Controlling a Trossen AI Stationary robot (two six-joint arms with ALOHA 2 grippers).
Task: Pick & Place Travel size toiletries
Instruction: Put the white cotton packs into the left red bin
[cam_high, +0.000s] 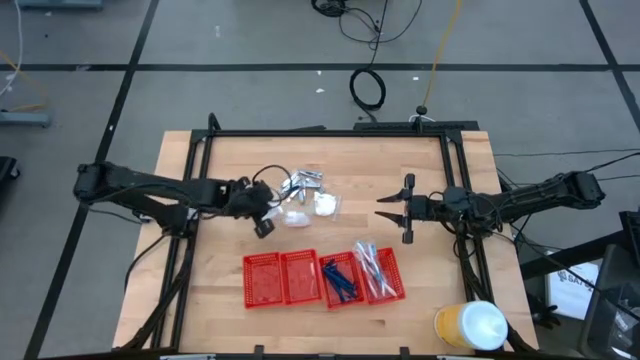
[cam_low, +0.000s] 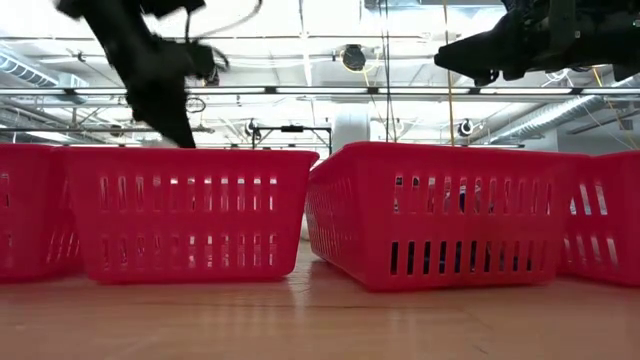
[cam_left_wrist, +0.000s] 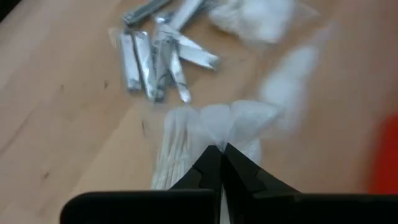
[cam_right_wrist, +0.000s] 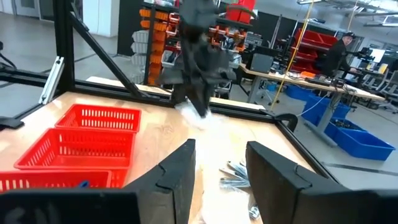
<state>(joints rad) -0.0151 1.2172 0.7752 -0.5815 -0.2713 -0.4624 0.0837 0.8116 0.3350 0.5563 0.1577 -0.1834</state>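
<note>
Left gripper (cam_left_wrist: 221, 163) clenched on a clear-wrapped stick packet (cam_left_wrist: 186, 140), nail clippers (cam_left_wrist: 155, 59) beside; right gripper (cam_high: 395, 209) released, apart; red baskets (cam_high: 322, 276) near.

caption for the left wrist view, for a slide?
Left gripper shut on a clear-wrapped pack of pale sticks, with silvery nail clippers scattered beyond on the wooden table.

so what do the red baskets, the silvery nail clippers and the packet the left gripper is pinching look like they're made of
The four red mesh baskets look like moulded plastic: uniform colour, slotted walls, slight sheen. The silvery nail clippers seem to be metal, catching bright glints along their edges. The pale clear-wrapped packet shut in the left gripper looks like thin soft plastic film, translucent and wrinkled, with slender pale sticks inside; their material is unclear.
</note>
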